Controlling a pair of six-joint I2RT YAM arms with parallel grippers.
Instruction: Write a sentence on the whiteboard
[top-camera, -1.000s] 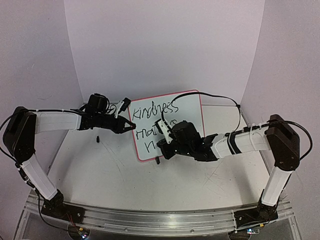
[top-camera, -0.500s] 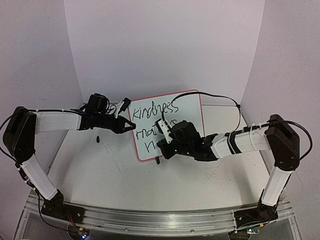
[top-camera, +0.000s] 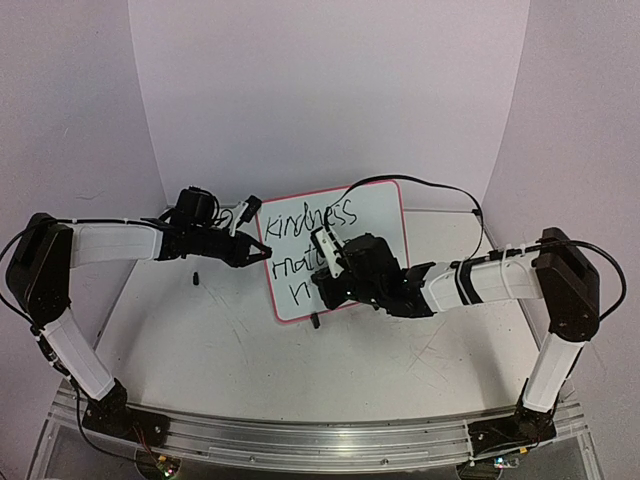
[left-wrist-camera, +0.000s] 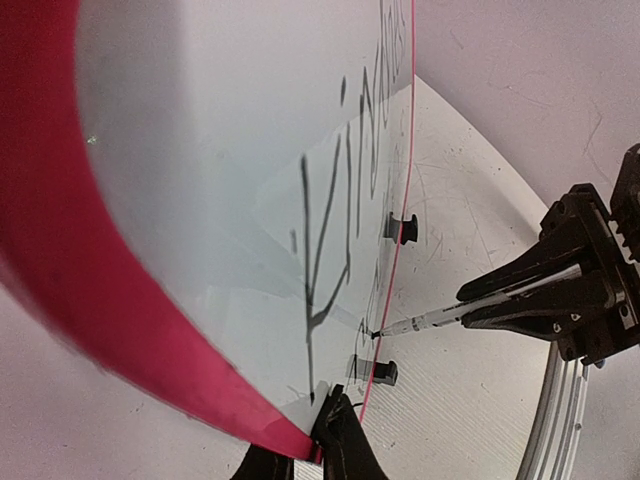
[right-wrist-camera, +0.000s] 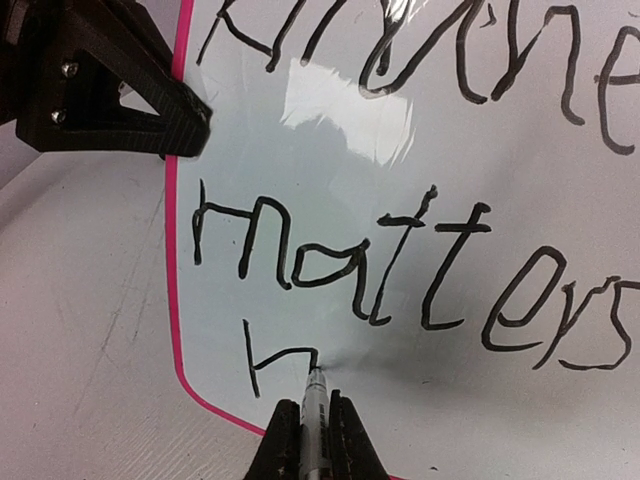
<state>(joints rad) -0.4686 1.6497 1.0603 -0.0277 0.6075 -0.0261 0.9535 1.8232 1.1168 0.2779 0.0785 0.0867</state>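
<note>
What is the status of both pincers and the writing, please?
Left pincer shut on whiteboard edge. Right pincer shut on marker, tip on whiteboard. Sentence: two lines done, third begun. Nothing blocks the tip.

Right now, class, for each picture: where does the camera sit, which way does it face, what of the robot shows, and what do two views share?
Top external: above and behind, looking down at the whiteboard; both arms show.
Left wrist: looks along the board's face; left gripper clamps its rim.
Right wrist: faces the sentence; right gripper holds the marker.
Shared: both wrist views show the marker.
</note>
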